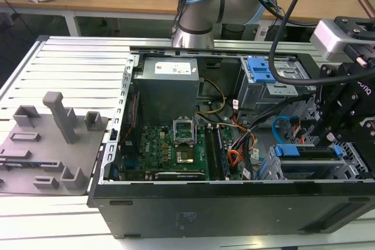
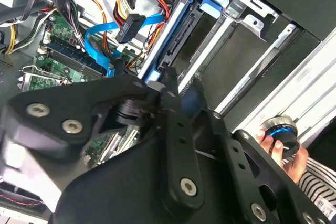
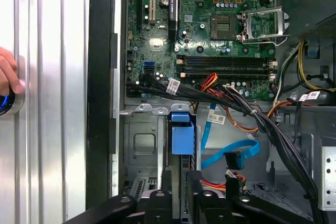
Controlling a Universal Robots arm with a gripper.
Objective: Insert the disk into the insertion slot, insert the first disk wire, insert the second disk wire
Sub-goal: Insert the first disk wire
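While the hand (image 1: pixel 328 137) hangs directly over it, I see the disk (image 1: pixel 310 156) standing on edge in the insertion slot (image 1: pixel 355 171), in the corner of the open computer case (image 1: pixel 193 209) at the exterior view's right. Its long axis runs along the case wall closest to that camera, and its blue tab (image 1: pixel 287 150) points toward the motherboard (image 1: pixel 176 153). The hand is opening to let go of the disk.

Just beside the disk, the second disk wire (image 3: pixel 214 159) curls in a light-blue loop with its dark plug lying free. The first disk wire (image 3: pixel 230 176) lies next to it, its black plug also unattached.

White tags (image 3: pixel 174 86) wrap the black cable bundle, and a white label (image 1: pixel 174 68) sits on the power supply (image 1: pixel 170 95); I leave their print unread.

The case lies on its side on the ribbed metal bench (image 1: pixel 70 57), with a grey fixture tray (image 1: pixel 35 156) toward the exterior view's left. A person's fingers (image 3: pixel 9 80) rest on a round knob (image 3: pixel 6 103).
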